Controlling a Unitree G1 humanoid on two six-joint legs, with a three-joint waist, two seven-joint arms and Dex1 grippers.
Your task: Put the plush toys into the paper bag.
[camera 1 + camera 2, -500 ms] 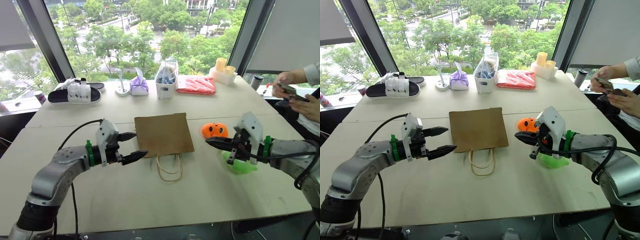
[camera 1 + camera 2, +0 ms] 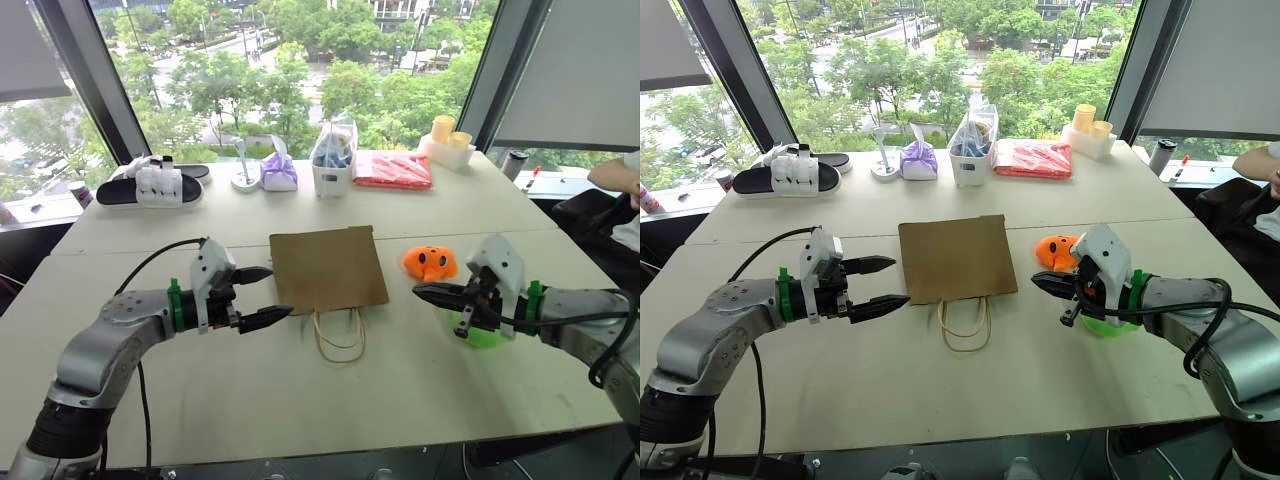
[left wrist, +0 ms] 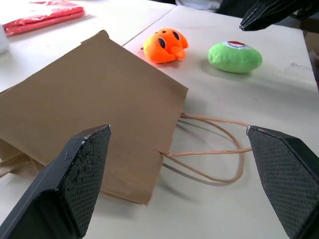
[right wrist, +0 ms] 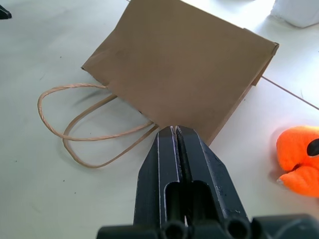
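Your paper bag (image 2: 328,268) lies flat in the middle of the desk (image 2: 300,380), with its cord handles (image 2: 340,337) looped out toward you on the near side. Off the bag's right edge sits the orange plush (image 2: 430,262), apart from the paper and resting on the desk. The green plush (image 2: 484,330) is nearer to you than the orange one and further right, half hidden behind your right arm in the head view; the left wrist view shows it as a green oval with a white-and-red patch on top, lying beside the orange one.

Your left gripper (image 2: 262,294) hangs above the desk just left of the bag's near left corner, jaws spread wide apart and empty, with the bag and handles framed between them in its wrist view. Your right gripper (image 2: 422,291) hangs on the other side, pointing toward the bag, jaws pressed fully together with nothing between them; its tip hangs in front of the orange plush, and the green plush is beside its wrist.

Along the far edge by the window stand a black-and-white sandal (image 2: 148,187), a purple pouch (image 2: 278,172), a clear bag of items (image 2: 333,158) and a red packet (image 2: 392,170).
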